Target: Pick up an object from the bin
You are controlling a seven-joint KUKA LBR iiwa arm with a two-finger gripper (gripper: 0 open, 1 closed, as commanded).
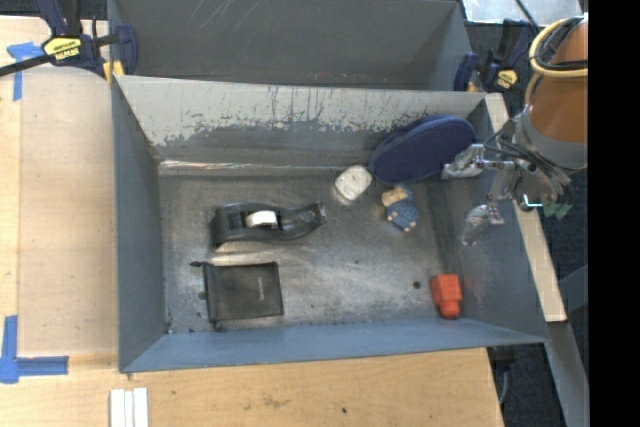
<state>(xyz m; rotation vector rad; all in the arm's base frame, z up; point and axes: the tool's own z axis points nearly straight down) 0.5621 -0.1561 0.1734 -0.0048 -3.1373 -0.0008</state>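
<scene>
My gripper (475, 192) hangs over the right side of the bin with its two metal fingers apart and nothing between them. Just left of its upper finger, a dark blue oval thing (421, 147) leans against the back right wall. A small blue and yellow figure (400, 209) lies on the floor to the left of the gripper. Below the gripper, near the front right corner, sits a red block (446, 294).
A small white lump (352, 184) lies by the back wall near the middle. A black tape dispenser (262, 221) with a white roll lies left of centre. In front of it lies a flat black square pad (243, 293). The arm enters from the right.
</scene>
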